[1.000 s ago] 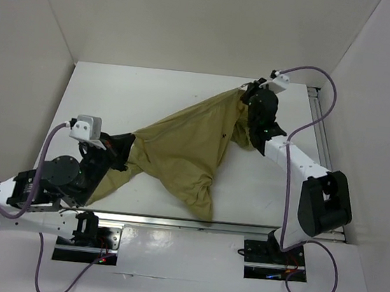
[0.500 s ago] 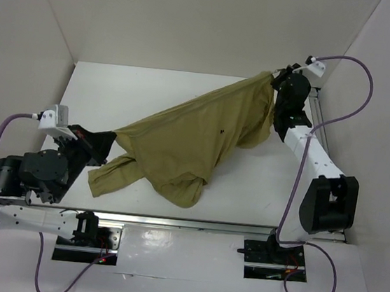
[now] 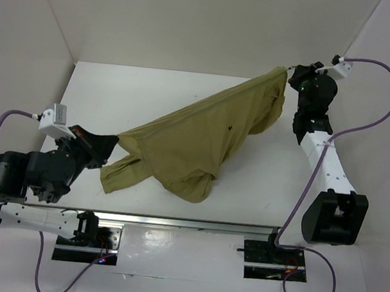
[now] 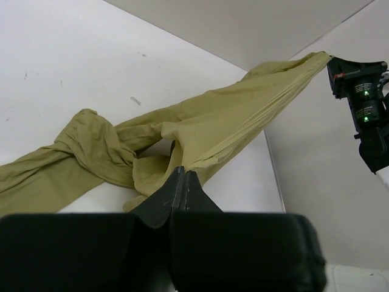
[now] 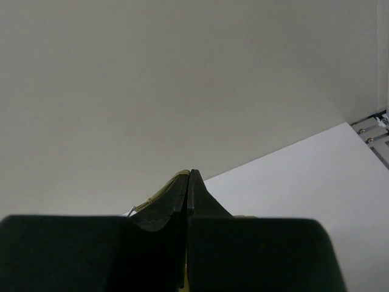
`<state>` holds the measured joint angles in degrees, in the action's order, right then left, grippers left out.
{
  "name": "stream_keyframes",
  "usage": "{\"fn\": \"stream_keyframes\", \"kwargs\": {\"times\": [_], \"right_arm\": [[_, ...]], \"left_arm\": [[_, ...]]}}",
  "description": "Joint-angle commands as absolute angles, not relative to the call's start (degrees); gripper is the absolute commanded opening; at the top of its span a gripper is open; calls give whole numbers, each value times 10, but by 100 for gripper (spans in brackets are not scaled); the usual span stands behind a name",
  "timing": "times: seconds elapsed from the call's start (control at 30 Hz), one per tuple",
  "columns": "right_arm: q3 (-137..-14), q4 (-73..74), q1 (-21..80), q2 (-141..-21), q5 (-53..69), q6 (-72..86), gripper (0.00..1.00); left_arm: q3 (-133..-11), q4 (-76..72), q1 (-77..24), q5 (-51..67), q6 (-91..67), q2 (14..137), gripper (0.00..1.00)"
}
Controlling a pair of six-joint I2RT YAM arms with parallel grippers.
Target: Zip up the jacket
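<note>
Nearest, at the end of the left arm [image 3: 37, 170], the left jaws are pressed together on a fold of the jacket [image 3: 203, 140], and the cloth rises straight out of their tips. Just to the left of those tips a sleeve [image 4: 91, 146] lies twisted in a rope-like knot on the counter [image 3: 152, 92], and a loose bundle of fabric sags beneath and beyond them onto the same surface. From there the garment runs away from the left jaws as one slanting sheet, lifted off the counter and pulled into long creases. Part-way along it there is a small dark mark [image 3: 230, 128], too small to identify. At the far end the right jaws, on the raised right arm [image 3: 327, 161], are closed on the zipper's metal pull at a corner of the cloth, with only a sliver of olive showing between them in the wrist view. The jacket looks light, thin and limp: it will probably drape, bunch and twist rather than keep a shape, and may slip out of a shallow pinch if it is pulled hard. The pull shows between the right jaws and the cloth, but no zipper track can be made out, so which edge the left jaws hold cannot be told. The better hold for the left jaws is likely a doubled hem or the stiffer front edge beside the teeth, gripped deep between the jaws, with just enough tension to keep that edge straight.
</note>
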<state>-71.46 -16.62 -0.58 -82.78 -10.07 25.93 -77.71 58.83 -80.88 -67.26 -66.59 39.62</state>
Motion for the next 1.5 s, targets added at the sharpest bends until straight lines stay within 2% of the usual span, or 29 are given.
{"fn": "stream_keyframes", "kwargs": {"times": [0.0, 0.07, 0.1, 0.13, 0.17, 0.23, 0.27, 0.3, 0.37, 0.4, 0.47, 0.5, 0.53, 0.57, 0.6, 0.63, 0.83, 1.13, 1.3, 1.47], "right_arm": [[-716, -170, -81, -831, -228, 248, 0], [-716, -170, -81, -831, -215, 248, 0], [-716, -170, -81, -831, -202, 248, 0], [-716, -170, -81, -831, -190, 248, 0], [-716, -170, -81, -831, -175, 248, 0], [-716, -158, -81, -825, -123, 242, 0], [-708, -158, -81, -817, -109, 242, 0], [-700, -167, -81, -804, -94, 242, 0], [-686, -172, -81, -798, -43, 236, 3], [-686, -172, -81, -791, -4, 231, 14], [-692, -152, -75, -791, 27, 216, 29], [-692, -142, -75, -791, 40, 208, 39], [-700, -133, -65, -791, 56, 200, 58], [-707, -112, -53, -786, 56, 182, 67], [-707, -101, -47, -786, 64, 171, 90], [-721, -74, -39, -786, 64, 154, 100], [-707, -46, -18, -739, 76, 142, 100], [-650, 3, 104, -655, 69, 115, 100], [-632, 26, 170, -608, 0, 100, 100], [-620, 32, 233, -578, -52, 90, 100]], "left_arm": [[-815, 677, -802, -766, -654, 358, 0], [-815, 665, -802, -759, -629, 358, 0], [-815, 658, -802, -753, -617, 363, 4], [-820, 650, -802, -744, -594, 368, 16], [-820, 636, -802, -744, -584, 368, 34], [-826, 636, -802, -729, -573, 381, 62], [-826, 636, -802, -719, -573, 381, 95], [-826, 630, -802, -712, -568, 388, 100], [-826, 615, -802, -700, -548, 393, 100], [-815, 606, -802, -692, -537, 393, 100], [-803, 567, -802, -679, -502, 393, 100], [-789, 554, -802, -679, -491, 393, 100], [-783, 542, -802, -672, -482, 393, 100], [-775, 514, -802, -667, -471, 398, 100], [-768, 500, -802, -667, -448, 398, 100], [-753, 485, -802, -667, -434, 398, 100], [-723, 387, -802, -668, -346, 419, 100], [-628, 138, -802, -650, -160, 453, 100], [-571, 31, -802, -666, -104, 469, 100], [-591, 14, -754, -596, -76, 512, 100]]}}
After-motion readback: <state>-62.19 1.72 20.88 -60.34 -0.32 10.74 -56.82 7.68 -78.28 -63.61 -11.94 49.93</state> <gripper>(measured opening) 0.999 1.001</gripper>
